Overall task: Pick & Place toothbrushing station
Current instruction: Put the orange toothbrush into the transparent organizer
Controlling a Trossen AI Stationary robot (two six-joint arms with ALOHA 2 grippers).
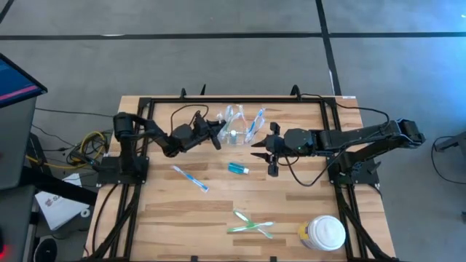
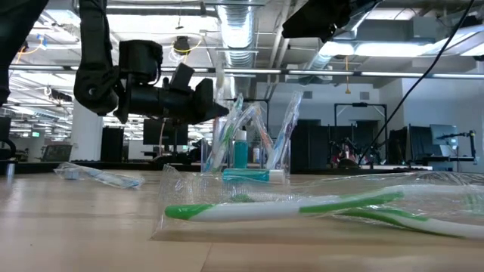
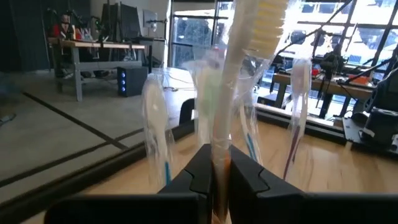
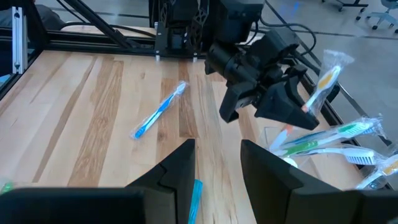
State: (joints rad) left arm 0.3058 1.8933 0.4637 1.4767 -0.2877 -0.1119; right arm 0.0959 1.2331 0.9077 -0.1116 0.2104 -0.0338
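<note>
The clear holder (image 1: pixel 237 129) stands at the table's far middle with several wrapped toothbrushes (image 2: pixel 249 132) leaning in it, heads up. My left gripper (image 1: pixel 216 132) is level beside its left side, shut on a wrapped whitish toothbrush (image 3: pixel 249 37) with yellow bristles. My right gripper (image 1: pixel 263 153) hangs open just right of the holder, above the teal tube (image 1: pixel 238 169), which lies flat. A blue toothbrush (image 1: pixel 191 178) lies left of the tube. Two green toothbrushes (image 1: pixel 251 224) lie crossed near the front edge. My left gripper pinches the lower handle (image 3: pixel 219 134) of the whitish toothbrush, wrapper and all, between its two fingers (image 3: pixel 199 171). The fingers lie level, coming from the table's left, across the handle. The brush stands nearly upright, head (image 4: pixel 326 76) up; whether its lower end touches the holder I cannot tell.
A white round lidded jar (image 1: pixel 324 233) stands at the front right corner. A black frame (image 1: pixel 218 100) runs along the table's far and side edges. Bare wood lies between the blue toothbrush and the green ones.
</note>
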